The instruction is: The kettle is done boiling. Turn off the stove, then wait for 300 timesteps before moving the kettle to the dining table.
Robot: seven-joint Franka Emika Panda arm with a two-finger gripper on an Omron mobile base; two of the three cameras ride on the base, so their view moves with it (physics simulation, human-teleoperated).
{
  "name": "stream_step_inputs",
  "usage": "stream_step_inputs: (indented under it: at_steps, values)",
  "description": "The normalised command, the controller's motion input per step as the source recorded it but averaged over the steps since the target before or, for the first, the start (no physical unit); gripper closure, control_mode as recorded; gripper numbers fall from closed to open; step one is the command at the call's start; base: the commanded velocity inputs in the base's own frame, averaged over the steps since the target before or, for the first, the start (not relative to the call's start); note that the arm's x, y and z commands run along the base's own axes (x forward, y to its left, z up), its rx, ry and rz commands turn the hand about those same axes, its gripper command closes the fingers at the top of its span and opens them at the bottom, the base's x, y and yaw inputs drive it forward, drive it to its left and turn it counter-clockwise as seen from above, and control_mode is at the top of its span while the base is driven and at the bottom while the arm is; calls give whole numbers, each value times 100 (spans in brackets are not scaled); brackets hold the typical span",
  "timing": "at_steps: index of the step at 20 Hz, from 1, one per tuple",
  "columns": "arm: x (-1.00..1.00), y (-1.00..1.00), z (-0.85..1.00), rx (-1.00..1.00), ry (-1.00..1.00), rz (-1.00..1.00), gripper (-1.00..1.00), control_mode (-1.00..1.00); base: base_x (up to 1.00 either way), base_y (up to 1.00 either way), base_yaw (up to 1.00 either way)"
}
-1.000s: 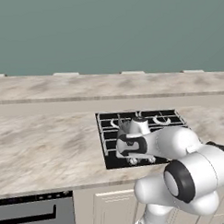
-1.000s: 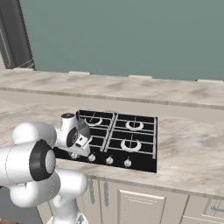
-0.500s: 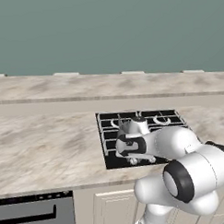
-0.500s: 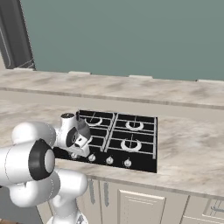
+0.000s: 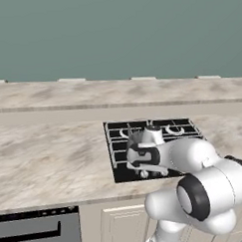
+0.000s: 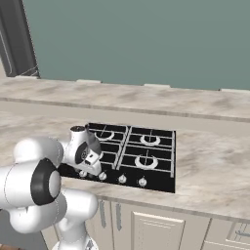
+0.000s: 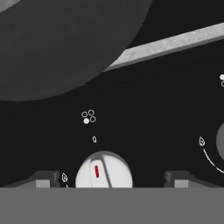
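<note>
The black stove (image 5: 178, 129) (image 6: 157, 161) is set into the marble counter. My gripper (image 7: 111, 180) (image 6: 84, 168) (image 5: 141, 168) hangs low over its front left corner and is open. One dark fingertip (image 7: 41, 179) stands to each side of a round silver knob (image 7: 103, 171) with a red mark, and neither touches it. The kettle (image 7: 65, 43) (image 6: 94, 142), dark grey and rounded, sits on the burner just behind that knob, mostly hidden by my hand in the base views. The dining table (image 5: 69, 93) (image 6: 146, 96) is the raised beige slab along the back.
Three more silver knobs (image 6: 122, 179) line the stove's front edge to the right. A grey grate bar (image 7: 175, 41) runs beside the kettle. A black oven front (image 5: 28, 229) sits under the counter at the left. A dark tall unit (image 6: 14, 39) stands at the far left.
The arm and hand stay in the same place over the front left knob. The fingers have spread wide and stand off the knob. The kettle has not moved.
</note>
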Motion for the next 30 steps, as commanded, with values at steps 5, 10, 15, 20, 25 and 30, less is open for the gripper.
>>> stream_step_inputs:
  at_steps: [5,10,15,20,25,30]
  values:
    - [-10,-3,12,4,0,-3,-100,-100,0,0,0]
    - [-10,0,29,1,2,-5,-100,-100,0,0,0]
    - [-6,0,27,0,3,-3,-100,-100,0,0,0]
    - [-3,0,30,0,3,0,-100,-100,0,0,0]
    - [-1,0,32,0,2,0,-100,-100,0,0,0]
    - [0,0,32,0,2,0,-100,-100,0,0,0]
